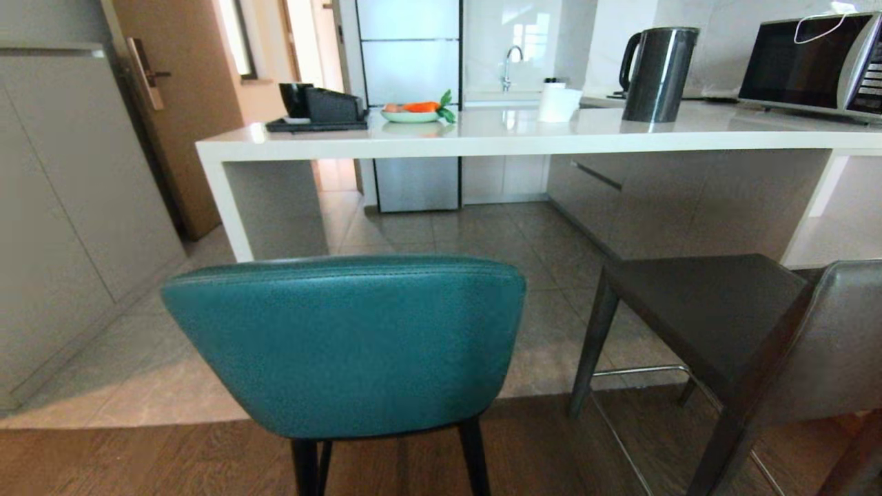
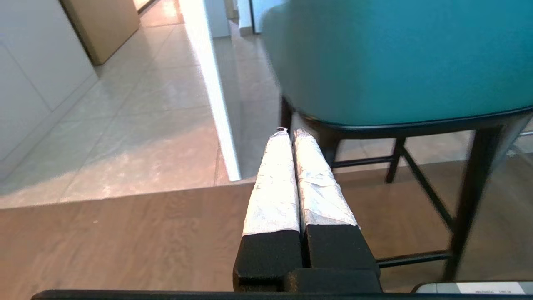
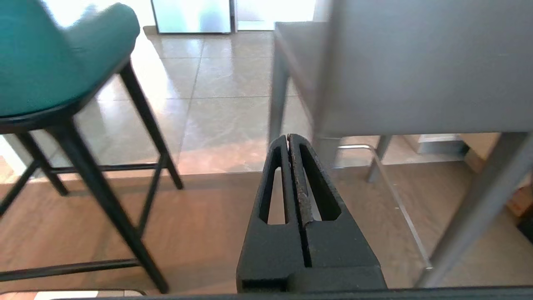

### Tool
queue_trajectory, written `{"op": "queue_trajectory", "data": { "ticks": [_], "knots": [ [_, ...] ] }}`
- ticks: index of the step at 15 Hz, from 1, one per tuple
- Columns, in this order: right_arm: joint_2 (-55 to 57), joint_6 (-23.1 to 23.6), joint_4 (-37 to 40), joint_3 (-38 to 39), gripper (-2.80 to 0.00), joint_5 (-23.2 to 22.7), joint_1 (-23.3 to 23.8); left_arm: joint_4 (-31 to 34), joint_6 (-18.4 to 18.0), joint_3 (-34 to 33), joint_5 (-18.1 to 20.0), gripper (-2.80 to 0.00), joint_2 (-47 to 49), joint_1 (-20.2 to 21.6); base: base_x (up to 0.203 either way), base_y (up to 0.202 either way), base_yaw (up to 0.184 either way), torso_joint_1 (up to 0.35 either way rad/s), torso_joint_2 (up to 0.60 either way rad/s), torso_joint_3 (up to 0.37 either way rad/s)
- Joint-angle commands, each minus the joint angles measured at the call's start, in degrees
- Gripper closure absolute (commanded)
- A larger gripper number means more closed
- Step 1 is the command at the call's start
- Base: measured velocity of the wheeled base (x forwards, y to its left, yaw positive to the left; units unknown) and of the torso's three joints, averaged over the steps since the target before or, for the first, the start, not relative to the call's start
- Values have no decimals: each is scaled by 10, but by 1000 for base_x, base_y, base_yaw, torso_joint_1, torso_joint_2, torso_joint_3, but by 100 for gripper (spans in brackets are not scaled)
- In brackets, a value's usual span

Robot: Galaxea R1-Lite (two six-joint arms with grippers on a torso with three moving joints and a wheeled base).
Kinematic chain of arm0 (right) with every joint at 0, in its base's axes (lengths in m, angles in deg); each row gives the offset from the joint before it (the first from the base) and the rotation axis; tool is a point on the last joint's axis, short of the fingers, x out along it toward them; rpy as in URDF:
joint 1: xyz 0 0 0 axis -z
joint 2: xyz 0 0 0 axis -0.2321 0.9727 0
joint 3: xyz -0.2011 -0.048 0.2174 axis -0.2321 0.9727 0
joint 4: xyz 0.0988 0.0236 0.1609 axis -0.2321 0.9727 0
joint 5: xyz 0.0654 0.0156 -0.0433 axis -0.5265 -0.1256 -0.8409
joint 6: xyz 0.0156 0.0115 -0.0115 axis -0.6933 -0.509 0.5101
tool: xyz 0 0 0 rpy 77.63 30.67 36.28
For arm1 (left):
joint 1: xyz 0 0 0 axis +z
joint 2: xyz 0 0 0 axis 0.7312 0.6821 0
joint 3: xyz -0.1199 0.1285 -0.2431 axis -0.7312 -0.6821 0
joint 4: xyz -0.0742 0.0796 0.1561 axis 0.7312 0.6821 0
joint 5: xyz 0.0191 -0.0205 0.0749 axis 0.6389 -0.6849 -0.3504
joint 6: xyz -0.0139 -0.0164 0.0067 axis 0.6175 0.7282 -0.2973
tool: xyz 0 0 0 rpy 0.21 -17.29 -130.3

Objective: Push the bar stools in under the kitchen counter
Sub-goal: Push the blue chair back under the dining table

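The teal bar stool (image 1: 344, 344) stands right in front of me, its curved back toward me, short of the kitchen counter (image 1: 524, 134). To its right stands the dark grey bar stool (image 1: 744, 331), turned at an angle. Neither arm appears in the head view. In the left wrist view my left gripper (image 2: 290, 131) is shut and empty, low over the wood floor, just short of the teal stool (image 2: 395, 58) and its black legs. The right wrist view has my right gripper (image 3: 288, 136) shut and empty, between the teal stool (image 3: 50, 62) and the grey stool (image 3: 416, 62).
On the counter sit a black tray with cups (image 1: 320, 110), a plate with a carrot (image 1: 413, 111), a paper roll (image 1: 557, 102), a kettle (image 1: 658, 72) and a microwave (image 1: 813, 62). The counter's white side panel (image 1: 227, 200) stands left. Cabinets (image 1: 62, 220) line the left wall.
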Motion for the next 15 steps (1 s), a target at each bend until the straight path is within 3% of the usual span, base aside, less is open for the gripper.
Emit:
{"op": "queue_trajectory", "data": {
  "ticks": [1, 8, 15],
  "knots": [
    [1, 0, 0, 3, 0, 0, 0, 0, 0, -2, 0, 0, 1, 0, 0, 200, -3, 7, 2, 7],
    [1, 0, 0, 3, 0, 0, 0, 0, 6, -2, -2, 0, 1, 0, 0, 184, -3, 2, 2, 3],
    [1, -1, 0, 3, 0, 0, 0, 0, 8, -2, -4, 0, 1, 0, 0, 10, -1, 0, 0, 0]
  ]
}}
